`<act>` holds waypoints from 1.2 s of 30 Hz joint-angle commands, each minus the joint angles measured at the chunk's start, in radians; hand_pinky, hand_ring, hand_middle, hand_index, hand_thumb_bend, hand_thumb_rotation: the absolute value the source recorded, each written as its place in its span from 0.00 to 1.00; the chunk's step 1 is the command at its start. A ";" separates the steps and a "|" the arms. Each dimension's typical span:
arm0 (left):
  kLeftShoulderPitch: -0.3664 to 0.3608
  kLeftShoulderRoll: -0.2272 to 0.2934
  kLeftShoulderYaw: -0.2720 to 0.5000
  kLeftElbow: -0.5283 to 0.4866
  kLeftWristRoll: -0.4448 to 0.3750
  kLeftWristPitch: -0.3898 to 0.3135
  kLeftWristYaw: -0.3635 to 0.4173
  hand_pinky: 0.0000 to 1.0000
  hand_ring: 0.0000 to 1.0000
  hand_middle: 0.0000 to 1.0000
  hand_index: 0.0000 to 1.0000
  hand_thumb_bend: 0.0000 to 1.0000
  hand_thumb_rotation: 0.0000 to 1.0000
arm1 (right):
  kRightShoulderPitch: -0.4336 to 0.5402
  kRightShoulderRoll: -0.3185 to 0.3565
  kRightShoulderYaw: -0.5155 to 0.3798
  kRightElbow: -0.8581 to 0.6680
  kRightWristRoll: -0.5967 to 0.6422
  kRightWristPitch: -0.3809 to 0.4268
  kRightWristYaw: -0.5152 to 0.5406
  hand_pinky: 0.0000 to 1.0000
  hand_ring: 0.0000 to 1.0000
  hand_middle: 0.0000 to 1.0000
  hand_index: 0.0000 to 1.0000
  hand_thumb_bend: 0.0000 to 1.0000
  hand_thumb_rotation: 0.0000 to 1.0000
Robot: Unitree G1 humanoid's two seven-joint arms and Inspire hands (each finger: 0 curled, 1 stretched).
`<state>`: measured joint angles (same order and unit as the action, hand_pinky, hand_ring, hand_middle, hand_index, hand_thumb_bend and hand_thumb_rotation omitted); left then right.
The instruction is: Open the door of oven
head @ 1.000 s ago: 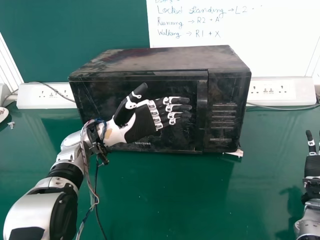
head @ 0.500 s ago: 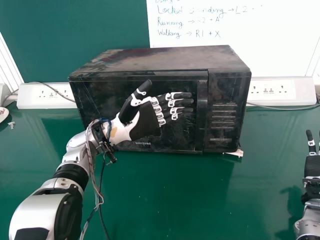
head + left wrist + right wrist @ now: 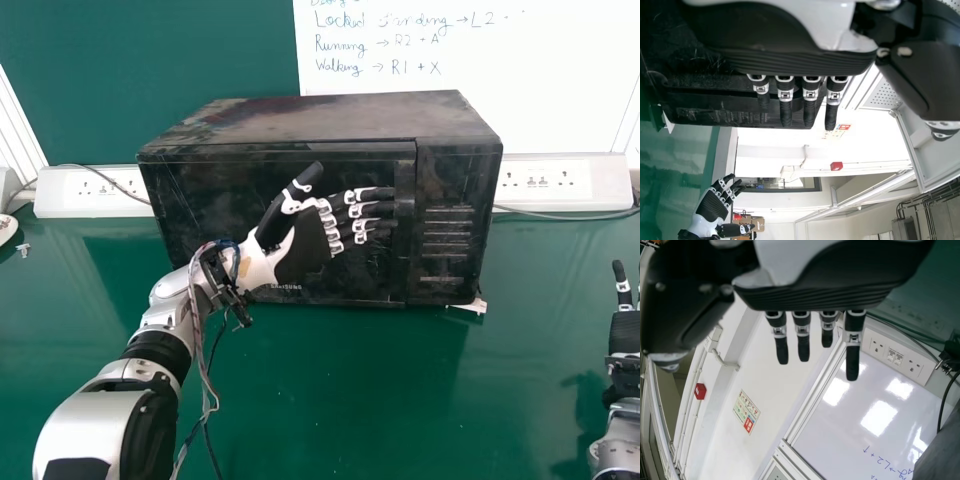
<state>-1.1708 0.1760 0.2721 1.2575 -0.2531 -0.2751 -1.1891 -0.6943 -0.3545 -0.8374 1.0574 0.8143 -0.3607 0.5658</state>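
Note:
My left hand (image 3: 305, 240) is in front of the oven door in the head view, fingers straight and pointing right, thumb raised; the fingertips are just left of the upright door handle (image 3: 404, 225). Whether they touch it I cannot tell. The black oven (image 3: 320, 120) has its door (image 3: 205, 200) closed. In the left wrist view, straight fingers extend from the left hand (image 3: 790, 55) beside the dark oven front (image 3: 705, 107). My right hand (image 3: 625, 335) is at the head view's right edge, away from the oven; its fingers extend straight from the palm (image 3: 815, 297) in the right wrist view.
The oven stands on a green table (image 3: 330, 400). Behind it are a whiteboard (image 3: 540, 80) and white socket strips on the left (image 3: 90, 192) and right (image 3: 548, 183), with cables. A small white piece (image 3: 470, 306) lies by the oven's front right corner.
My left hand and forearm have moved right across the door, bringing the fingertips closer to the handle. The oven and the right hand have stayed in place.

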 commanded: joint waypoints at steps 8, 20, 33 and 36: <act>0.016 -0.017 -0.024 -0.003 0.031 0.021 0.085 0.62 0.84 0.93 0.90 0.96 0.95 | -0.004 0.006 0.000 -0.003 -0.002 -0.008 -0.013 0.82 0.90 0.93 0.87 1.00 0.93; 0.015 -0.011 -0.042 -0.013 0.064 0.030 0.230 0.58 0.79 0.89 0.87 0.97 0.95 | -0.005 0.001 -0.005 0.006 0.003 -0.003 -0.003 0.81 0.90 0.93 0.87 1.00 0.92; 0.010 -0.007 -0.043 -0.016 0.066 0.077 0.314 0.53 0.74 0.84 0.81 0.93 0.96 | -0.006 0.006 -0.001 -0.002 -0.001 -0.007 -0.019 0.80 0.90 0.92 0.87 1.00 0.94; 0.009 -0.010 -0.042 -0.017 0.064 0.086 0.329 0.53 0.73 0.84 0.81 0.92 0.96 | -0.006 0.004 0.000 0.002 -0.003 -0.009 -0.017 0.79 0.89 0.92 0.88 1.00 0.94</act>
<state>-1.1622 0.1635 0.2367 1.2514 -0.1965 -0.1993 -0.8692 -0.6943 -0.3531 -0.8387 1.0576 0.8137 -0.3618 0.5480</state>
